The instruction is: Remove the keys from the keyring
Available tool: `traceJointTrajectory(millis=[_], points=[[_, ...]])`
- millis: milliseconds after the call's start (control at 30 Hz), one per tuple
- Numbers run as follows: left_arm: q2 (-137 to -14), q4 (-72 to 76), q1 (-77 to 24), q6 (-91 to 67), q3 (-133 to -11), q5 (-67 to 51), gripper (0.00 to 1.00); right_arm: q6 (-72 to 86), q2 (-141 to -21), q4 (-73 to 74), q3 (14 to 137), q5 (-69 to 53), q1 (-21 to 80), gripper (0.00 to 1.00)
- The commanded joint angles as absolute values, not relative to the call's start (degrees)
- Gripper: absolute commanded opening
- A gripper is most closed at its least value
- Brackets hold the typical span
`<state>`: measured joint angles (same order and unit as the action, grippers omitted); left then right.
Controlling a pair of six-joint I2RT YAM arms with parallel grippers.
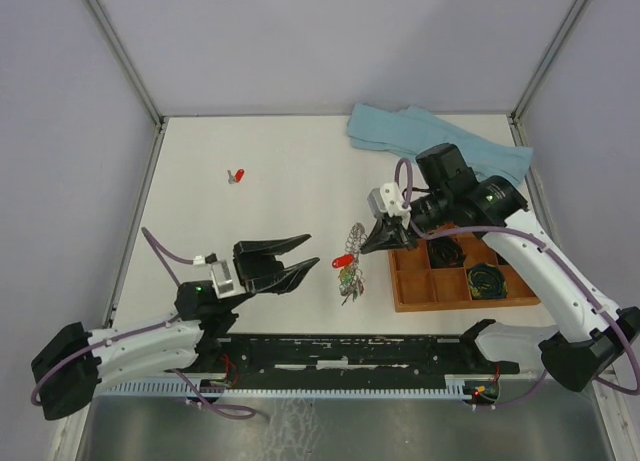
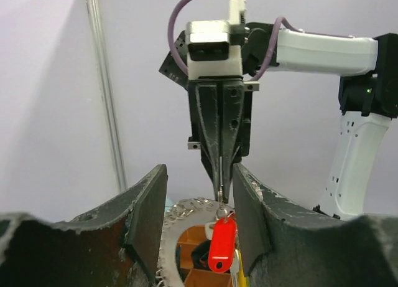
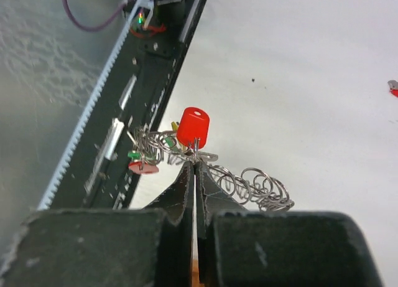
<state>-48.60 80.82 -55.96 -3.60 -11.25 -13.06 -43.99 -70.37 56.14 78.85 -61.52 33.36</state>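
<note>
The keyring (image 1: 352, 239), a silvery ring fringed with small loops, hangs from my right gripper (image 1: 370, 243), which is shut on one of its loops well above the table. Keys with red (image 1: 340, 264) and green heads dangle from it. In the right wrist view the shut tips (image 3: 194, 164) pinch a loop under a red key (image 3: 193, 126), with a green key (image 3: 134, 154) at the left. My left gripper (image 1: 305, 256) is open; in its wrist view the fingers (image 2: 149, 218) stand either side of the ring (image 2: 180, 215) and the red key (image 2: 222, 243), touching neither.
A single red-headed key (image 1: 238, 175) lies loose on the table at the far left. A wooden compartment tray (image 1: 412, 291) with dark coiled bundles stands to the right of the ring. A blue cloth (image 1: 430, 141) lies at the back right.
</note>
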Motion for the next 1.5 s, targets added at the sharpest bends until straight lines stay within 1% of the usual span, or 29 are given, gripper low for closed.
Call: traceJointTrajectory(millis=[0,133,233,367,600,700,833,933,1133,1267,1467], points=[[-39.9,62.0,-55.9,3.2,-10.0,-12.3,0.53,-75.7,-71.4,73.1,83.4,-57.2,35.1,0.01],[-34.6,57.7,-55.9,4.0,-6.5,-13.6,0.53,-89.7,-75.1,81.9,85.6,-53.9,37.6,0.01],[-33.1,55.8,-56.0,4.3,-5.4,-14.8,0.53,-99.9,-78.0,87.7,87.0,-53.4,39.1,0.01],[-33.0,55.2,-55.9,4.1,-4.6,-16.4,0.53,-101.4,-79.2,88.5,86.7,-52.7,40.0,0.01],[-36.8,59.7,-55.9,0.8,-4.1,-18.7,0.52,-97.9,-79.7,85.7,85.4,-51.0,40.6,0.01],[-40.1,62.3,-55.9,-1.8,-4.4,-19.6,0.50,-95.4,-79.7,84.2,85.1,-49.7,41.0,0.01],[-44.5,63.4,-55.9,-7.2,-5.8,-18.9,0.48,-87.7,-79.3,80.2,84.7,-47.1,41.8,0.01],[-46.9,63.8,-55.9,-12.5,-6.9,-17.9,0.47,-78.8,-79.1,76.1,84.4,-45.1,42.5,0.01],[-48.0,61.4,-56.0,-20.7,-8.5,-15.4,0.45,-72.8,-78.5,73.9,83.3,-43.9,43.4,0.01],[-48.6,60.2,-55.9,-23.6,-9.3,-15.0,0.46,-71.0,-77.0,72.7,82.1,-44.1,43.6,0.01],[-52.8,58.9,-56.0,-23.6,-10.9,-16.7,0.50,-69.6,-74.8,71.3,79.8,-45.8,43.6,0.01]])
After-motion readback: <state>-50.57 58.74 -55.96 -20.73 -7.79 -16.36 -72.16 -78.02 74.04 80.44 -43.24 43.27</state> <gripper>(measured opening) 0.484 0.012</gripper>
